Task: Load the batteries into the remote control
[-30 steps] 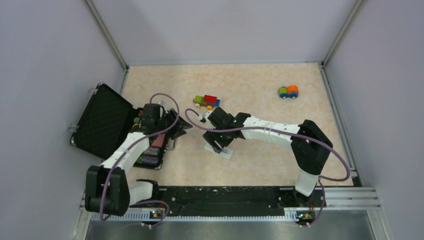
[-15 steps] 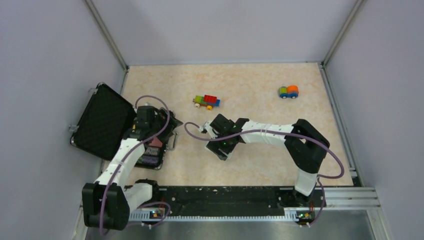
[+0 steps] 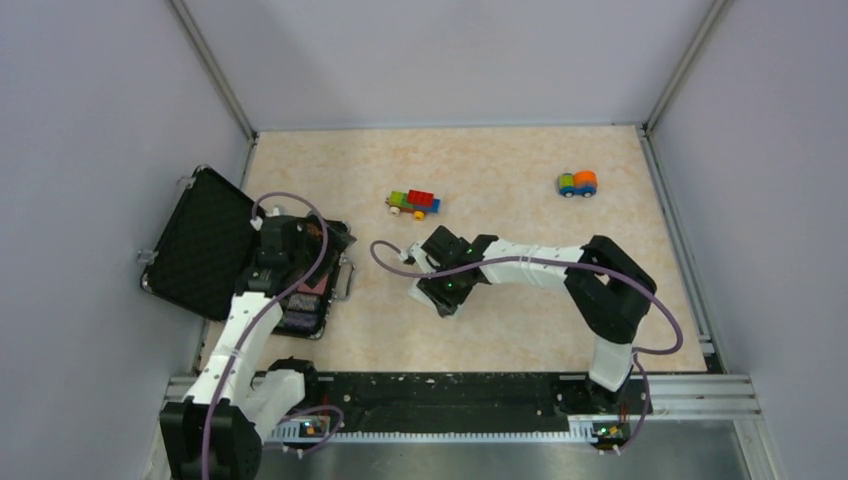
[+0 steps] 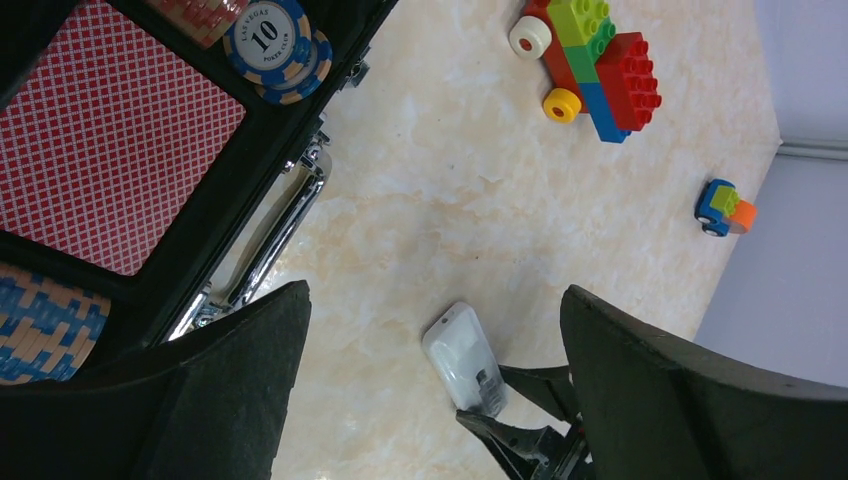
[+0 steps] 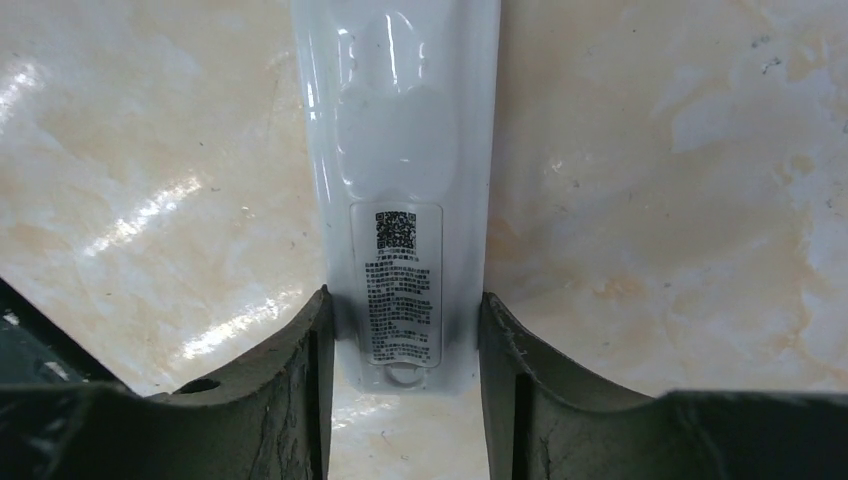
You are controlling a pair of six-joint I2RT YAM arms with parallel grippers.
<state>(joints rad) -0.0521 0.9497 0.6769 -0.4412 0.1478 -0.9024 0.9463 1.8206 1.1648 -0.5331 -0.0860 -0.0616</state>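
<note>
We see the slim white plastic rectangular remote control (image 5: 398, 150) lying flat on the marbled beige tabletop (image 5: 650, 200) with its back upward. It has a glossy shell with a moulded oval dip toward the far end. Near the end closest to the wrist camera, a printed label carries a QR code and fine text. From above, it sits just toward 7 o'clock of the table's middle, mostly hidden under the arm's wrist.

The right gripper (image 5: 403, 297) comes down over the remote's label end. Its two dark fingers (image 5: 300, 370) press against the long edges, one on each side, so the remote is clamped between them. The right arm rises from its base at 5 o'clock, bends at a raised elbow, and reaches toward 9 o'clock to get there.

The left gripper (image 4: 435, 295) is spread as wide as it goes and holds nothing. Its arm runs from the base at 7 o'clock toward 12 o'clock. Its wrist hangs over the open black hard-shell case (image 3: 205, 245) at the table's 9 o'clock edge. Inside the case lie a red diamond-patterned card deck (image 4: 100, 150) and blue striped poker chips (image 4: 270, 45).

A multicoloured toy brick car (image 3: 413, 203) stands at 11 o'clock of the remote. A small blue-and-orange toy car (image 3: 577, 184) sits well apart at 2 o'clock.
</note>
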